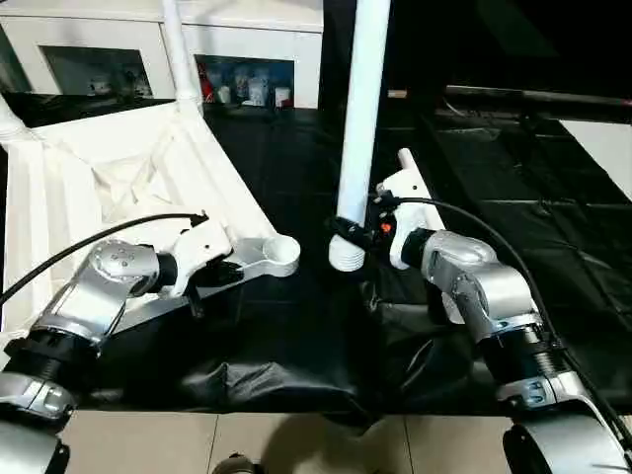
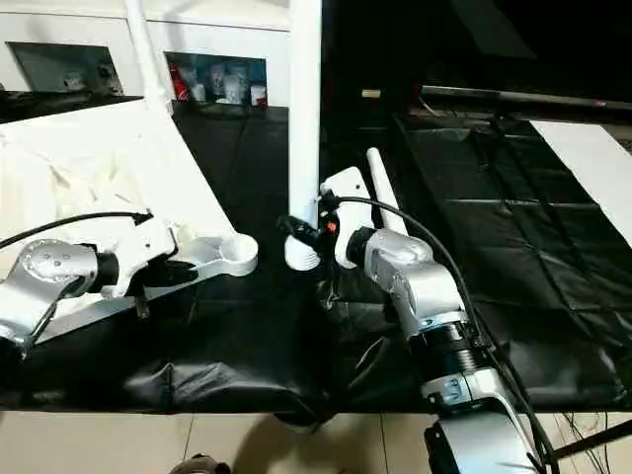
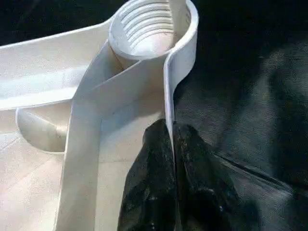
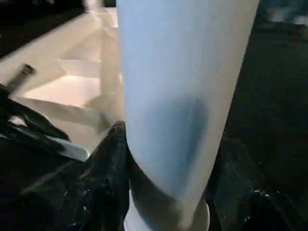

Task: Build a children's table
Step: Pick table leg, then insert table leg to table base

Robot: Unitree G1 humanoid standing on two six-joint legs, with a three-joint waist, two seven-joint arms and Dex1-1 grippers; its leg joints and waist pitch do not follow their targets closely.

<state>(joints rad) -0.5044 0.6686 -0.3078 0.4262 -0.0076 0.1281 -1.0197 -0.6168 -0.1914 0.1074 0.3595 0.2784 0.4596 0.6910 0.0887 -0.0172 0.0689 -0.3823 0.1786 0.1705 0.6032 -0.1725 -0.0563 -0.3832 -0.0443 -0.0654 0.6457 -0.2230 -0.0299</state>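
Note:
The white tabletop (image 1: 109,168) lies underside up on the black cloth at my left. Its near corner socket (image 1: 281,252) is round and ribbed inside (image 3: 149,24). My left gripper (image 3: 171,154) is shut on the thin rim wall just left of that socket, with one black finger (image 3: 149,168) on each side. My right gripper (image 1: 348,232) is shut on a long white leg (image 1: 360,109). It holds the leg upright, and the leg's lower end (image 1: 346,259) hangs just right of the socket. Another leg (image 1: 178,54) stands in the far corner. A further leg (image 2: 385,193) lies behind my right wrist.
A white glass-door cabinet (image 1: 247,49) stands along the back. Wrinkled black cloth (image 1: 296,336) covers the work surface, bunched at the front edge above the tiled floor (image 1: 296,439). A white panel (image 2: 592,158) lies at the far right.

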